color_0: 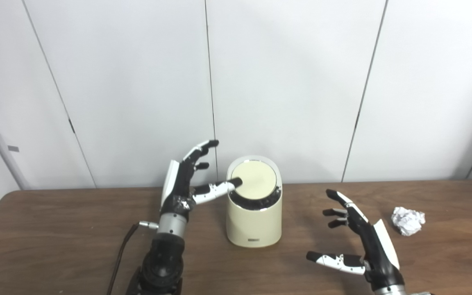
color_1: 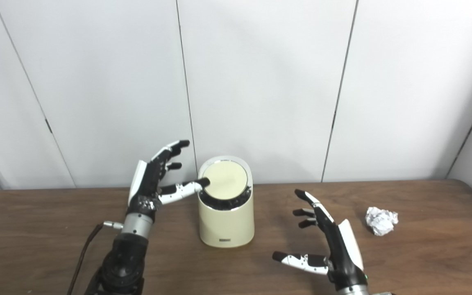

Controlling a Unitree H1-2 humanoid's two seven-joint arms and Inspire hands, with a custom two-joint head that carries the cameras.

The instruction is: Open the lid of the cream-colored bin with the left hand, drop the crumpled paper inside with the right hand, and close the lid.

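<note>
Table (color_0: 55,229): left hand (color_0: 182,180) thumb on lid (color_0: 256,180); views agree.

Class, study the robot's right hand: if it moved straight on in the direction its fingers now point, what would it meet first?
The right hand points up and back-left, past the cream-colored bin. It would probably meet only the white wall panels at the table's far edge, though depth is unclear. The crumpled paper lies off to its right, outside that line.
</note>
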